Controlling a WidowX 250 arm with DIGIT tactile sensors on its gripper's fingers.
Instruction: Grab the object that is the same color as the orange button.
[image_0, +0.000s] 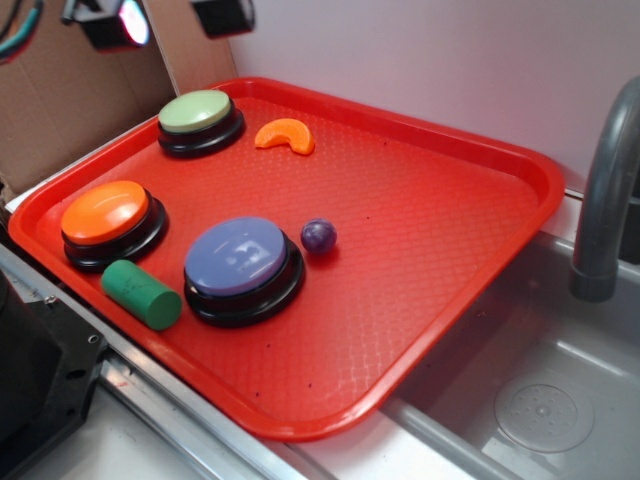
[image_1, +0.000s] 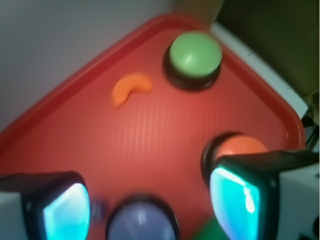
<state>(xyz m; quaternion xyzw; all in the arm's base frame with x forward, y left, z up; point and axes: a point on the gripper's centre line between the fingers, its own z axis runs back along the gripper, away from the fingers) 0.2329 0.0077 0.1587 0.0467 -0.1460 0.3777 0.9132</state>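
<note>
On the textured red plastic tray (image_0: 430, 230) that sits beside a grey metal sink (image_0: 530, 400), the small smooth orange crescent-shaped piece (image_0: 285, 135) lies near the far rim, just beside the pale green domed button (image_0: 197, 112) on its black base, close but not touching. Nearer the left edge sits the large round orange domed button (image_0: 105, 212) on a black circular base, well apart from the crescent. Just in front of that button a green cylinder (image_0: 142, 294) lies on its side, and next to it stands the lavender-blue domed button (image_0: 237, 258), with a small purple ball (image_0: 319, 237) close against its right side.

From the wrist view the gripper (image_1: 145, 205) hangs above the tray, its two fingers (image_1: 237, 197) spread wide with only bare tray and the buttons showing between them; it grips nothing. The crescent (image_1: 129, 88) shows well ahead of the fingertips, towards the tray's corner, left of the green button (image_1: 195, 54). The orange button (image_1: 240, 146) is partly hidden behind the right-hand finger, and the blue one (image_1: 142, 222) sits at the bottom edge of that view, blurred
</note>
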